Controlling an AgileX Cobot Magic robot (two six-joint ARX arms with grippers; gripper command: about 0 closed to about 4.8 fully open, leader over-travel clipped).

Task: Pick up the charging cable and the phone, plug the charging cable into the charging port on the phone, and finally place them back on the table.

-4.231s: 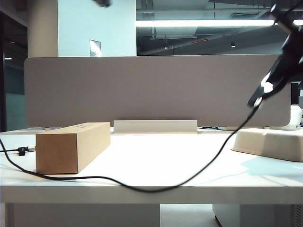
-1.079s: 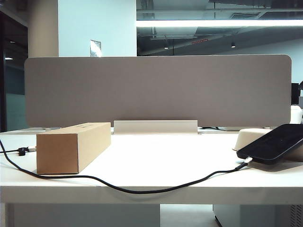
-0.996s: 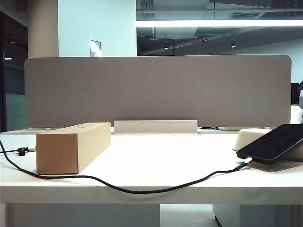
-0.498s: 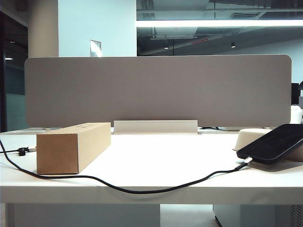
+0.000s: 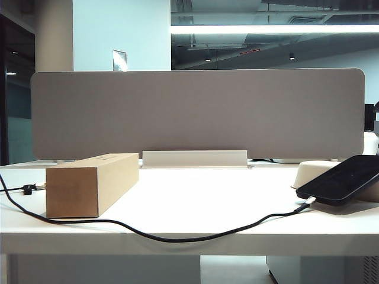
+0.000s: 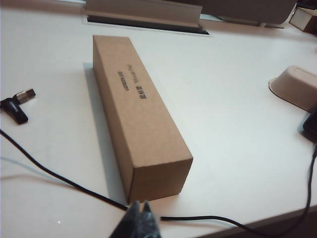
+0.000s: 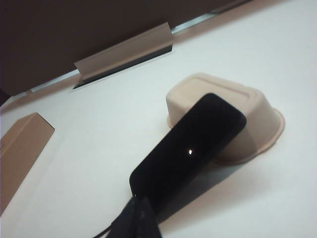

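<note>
On the tabletop (image 5: 195, 195), phone (image 5: 342, 179) is leaning on tray (image 5: 309, 171), cable (image 5: 160, 236) plugged in.
Left fingers (image 6: 138, 224) and right fingers (image 7: 139, 218) are hovering together, holding nothing.

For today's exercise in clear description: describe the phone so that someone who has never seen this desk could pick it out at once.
Start at the white table and go to its right end, where an upturned cream tray sits. The phone leans tilted against that tray, with the charging cable running to its lower end. Unlike the brown cardboard box at the left, it is thin, glossy and black.
</note>
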